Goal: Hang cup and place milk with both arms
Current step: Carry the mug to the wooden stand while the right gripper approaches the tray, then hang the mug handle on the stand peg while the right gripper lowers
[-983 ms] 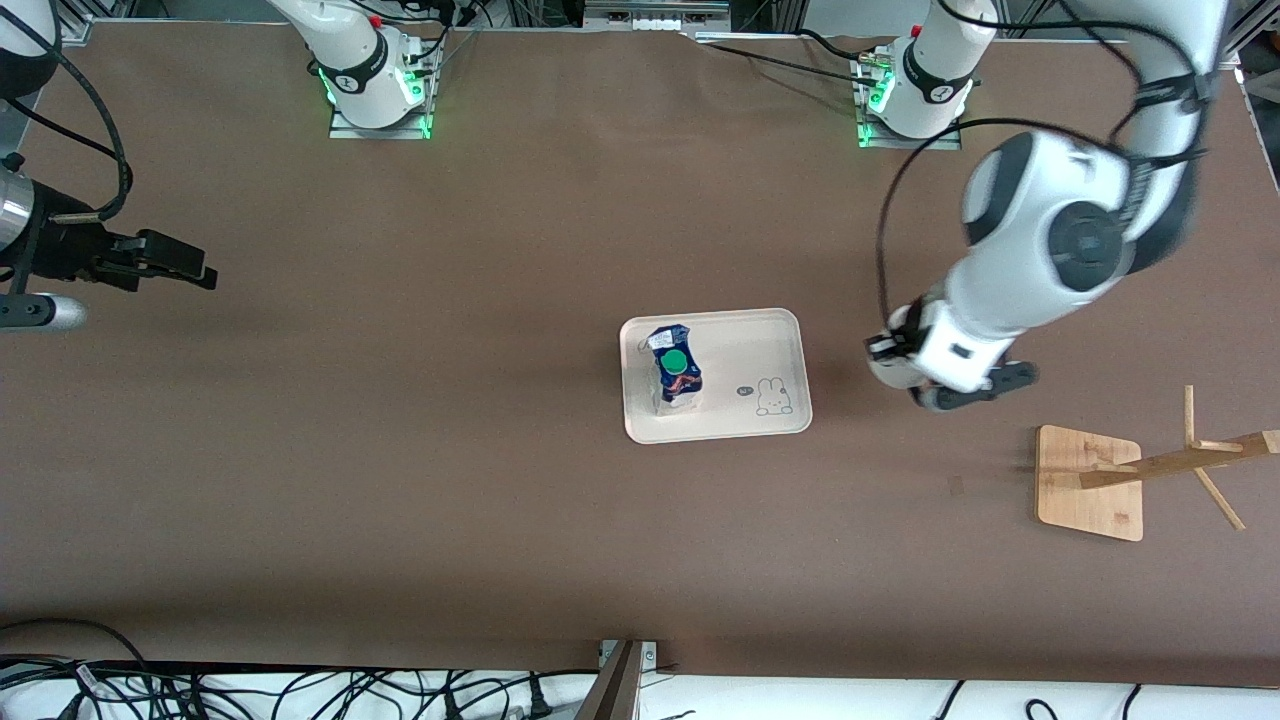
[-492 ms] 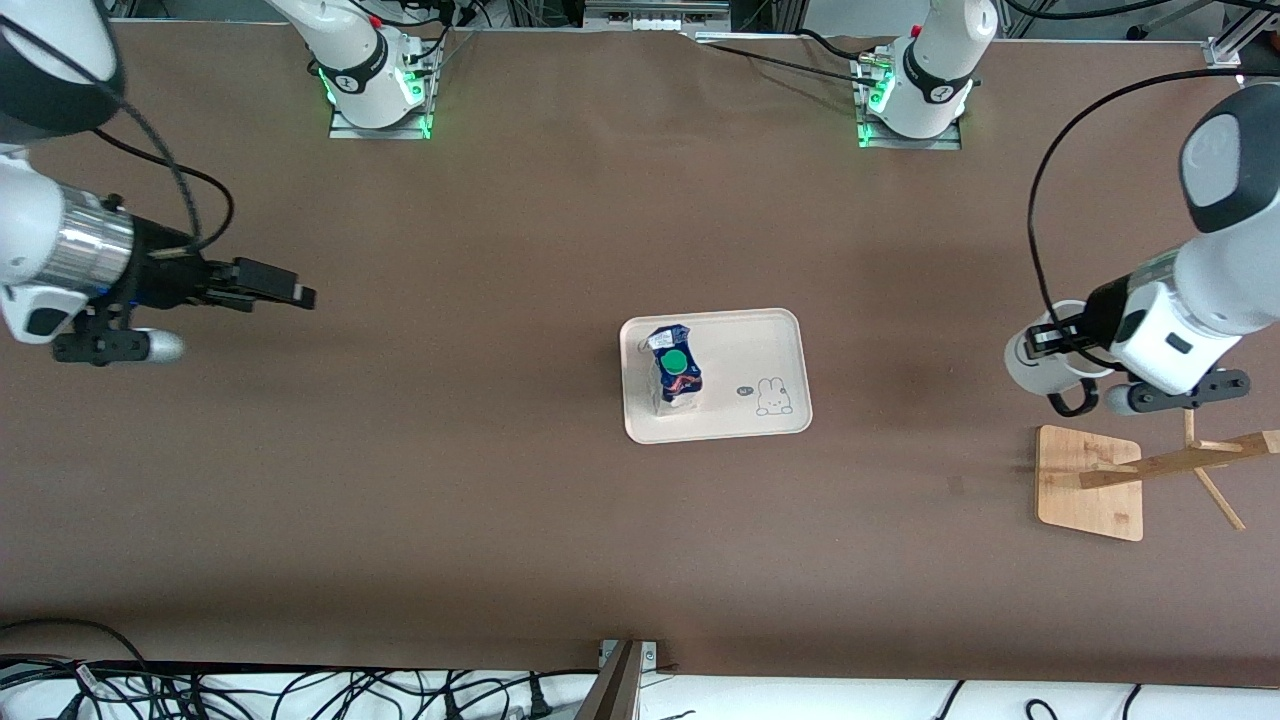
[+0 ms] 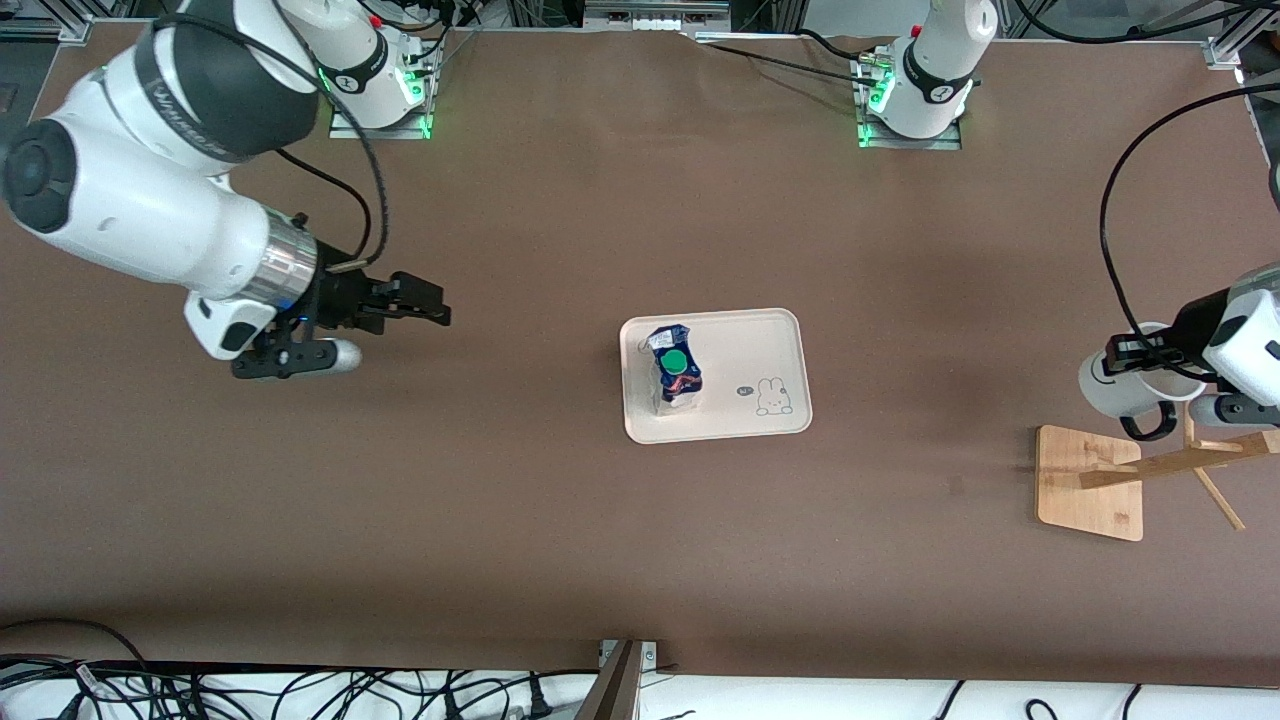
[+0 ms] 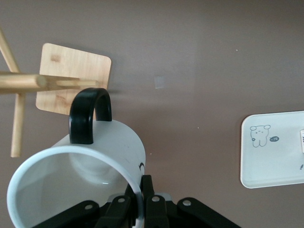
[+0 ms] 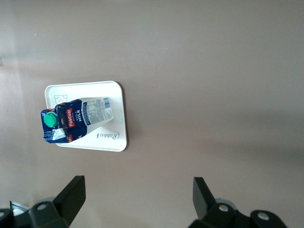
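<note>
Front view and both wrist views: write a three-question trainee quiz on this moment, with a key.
1. True or false: the milk stands on the tray.
2. What does the left gripper hold? A) the carton B) the cup C) nothing
3. Fill in: the right gripper hangs ____ over bare table toward the right arm's end.

Key
1. True.
2. B: its fingers pinch the rim of the cup, which is in the air beside the wooden rack, handle toward the pegs.
3. Open, holding nothing.
</note>
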Robot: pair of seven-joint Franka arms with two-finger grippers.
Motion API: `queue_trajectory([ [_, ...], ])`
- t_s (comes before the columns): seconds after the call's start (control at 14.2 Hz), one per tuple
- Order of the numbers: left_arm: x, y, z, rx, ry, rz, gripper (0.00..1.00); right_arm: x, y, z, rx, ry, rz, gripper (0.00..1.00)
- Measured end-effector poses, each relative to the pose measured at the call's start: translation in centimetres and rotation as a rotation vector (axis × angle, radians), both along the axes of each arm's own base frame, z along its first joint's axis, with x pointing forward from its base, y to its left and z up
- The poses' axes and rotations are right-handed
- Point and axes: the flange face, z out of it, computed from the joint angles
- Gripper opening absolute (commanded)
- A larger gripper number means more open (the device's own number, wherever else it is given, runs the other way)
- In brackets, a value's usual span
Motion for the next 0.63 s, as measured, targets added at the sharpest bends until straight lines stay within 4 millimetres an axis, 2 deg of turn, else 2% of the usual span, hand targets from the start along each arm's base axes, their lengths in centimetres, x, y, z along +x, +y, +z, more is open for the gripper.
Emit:
queue_trajectory([
  [0.35,0.4,2.8,0.2,0.016,-0.038,0.002,0.0,-2.1,8.5,-2.8,0.006,-0.023,0.092,1.0],
  [0.63,0.7,3.3,-0.2,0.019,-0.05,0.001,0.0,-2.9,14.1,-5.8,0.023,-0.06,0.051,1.0],
])
